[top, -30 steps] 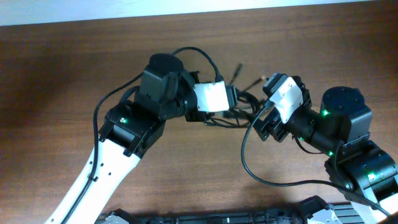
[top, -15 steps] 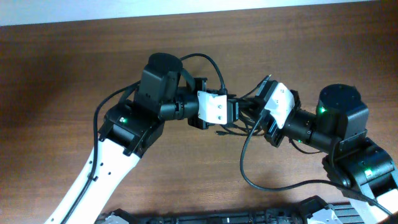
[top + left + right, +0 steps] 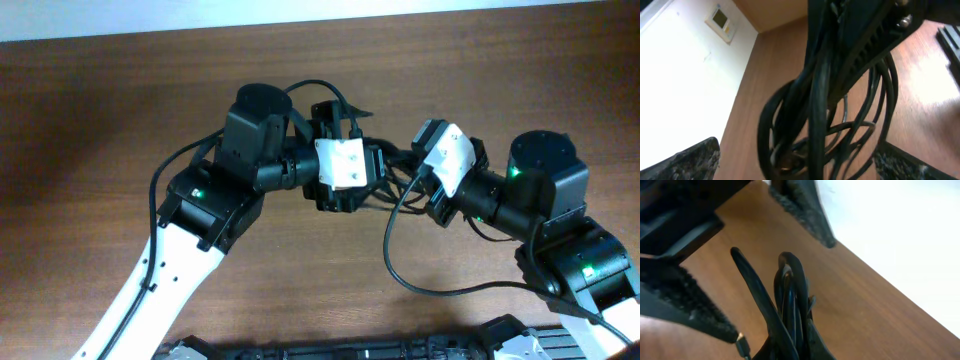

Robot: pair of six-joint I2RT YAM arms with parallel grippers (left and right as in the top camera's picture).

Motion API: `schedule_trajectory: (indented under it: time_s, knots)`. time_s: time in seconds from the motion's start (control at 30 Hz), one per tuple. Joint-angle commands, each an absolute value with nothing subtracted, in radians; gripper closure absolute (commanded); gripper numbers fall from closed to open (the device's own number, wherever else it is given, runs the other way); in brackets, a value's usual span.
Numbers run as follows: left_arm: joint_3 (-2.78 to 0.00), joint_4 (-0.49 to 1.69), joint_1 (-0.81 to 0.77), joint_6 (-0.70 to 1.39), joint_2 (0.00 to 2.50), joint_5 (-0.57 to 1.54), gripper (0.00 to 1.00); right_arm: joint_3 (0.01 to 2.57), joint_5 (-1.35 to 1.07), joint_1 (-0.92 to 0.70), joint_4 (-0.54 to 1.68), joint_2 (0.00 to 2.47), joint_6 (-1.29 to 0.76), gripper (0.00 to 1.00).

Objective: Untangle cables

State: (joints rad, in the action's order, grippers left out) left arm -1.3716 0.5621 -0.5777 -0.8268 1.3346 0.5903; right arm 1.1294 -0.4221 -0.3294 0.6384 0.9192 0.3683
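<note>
Hanging as a bunched tangle of thin black loops, the cables (image 3: 393, 168) are dangling over the middle of the surface (image 3: 120, 110). The left gripper (image 3: 373, 168), closed a second ago, is gaping wide around them; the right gripper (image 3: 418, 172), open then, is clamping shut on them.

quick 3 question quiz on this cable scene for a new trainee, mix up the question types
1. True or false: the left arm's jaws are clamped shut.
2. What is below the cables? A) a white cloth B) a brown wooden table C) a metal tray
3. Fill in: the right arm's jaws are ____ on the cables.

Key: 1 false, they stand wide open. 2 B. 3 shut.
</note>
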Motion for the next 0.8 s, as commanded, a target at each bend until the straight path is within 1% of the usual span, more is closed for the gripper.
schedule_trajectory:
  time_s: [0.0,0.03,0.07,0.1,0.17,0.23,0.4,0.57,0.67,0.77]
  knots:
    - [-1.383,0.514,-0.561,-0.627,1.289,0.575,0.01,1.143,-0.348,-0.325,0.594,0.897,0.287,0.96]
    - [-1.383,0.501,-0.552,-0.586,1.283,0.575,0.01,1.143,-0.339,-0.325,0.585,0.897,0.267,0.96]
    - [-1.383,0.474,-0.531,-0.497,1.272,0.575,0.01,1.143,-0.339,-0.325,0.571,0.896,0.243,0.96]
    - [-1.383,0.436,-0.494,-0.348,1.255,0.577,0.01,1.143,-0.339,-0.325,0.555,0.896,0.203,0.96]
    - [-1.383,0.417,-0.464,-0.244,1.242,0.583,0.01,1.143,-0.34,-0.325,0.54,0.896,0.161,0.96]
    - [-1.383,0.413,-0.446,-0.194,1.231,0.593,0.01,1.143,-0.366,-0.325,0.524,0.896,0.14,0.96]
    - [-1.383,0.415,-0.444,-0.195,1.226,0.652,0.01,1.143,-0.56,-0.325,0.439,0.896,0.14,0.96]
    - [-1.383,0.415,-0.444,-0.205,1.226,0.687,0.01,1.143,-0.595,-0.325,0.41,0.896,0.088,0.96]
    - [-1.383,0.414,-0.444,-0.325,1.226,0.81,0.01,1.143,-0.622,-0.325,0.406,0.896,0.088,0.96]
    - [-1.383,0.411,-0.444,-0.343,1.226,0.826,0.01,1.143,-0.7,-0.325,0.395,0.897,0.088,0.96]
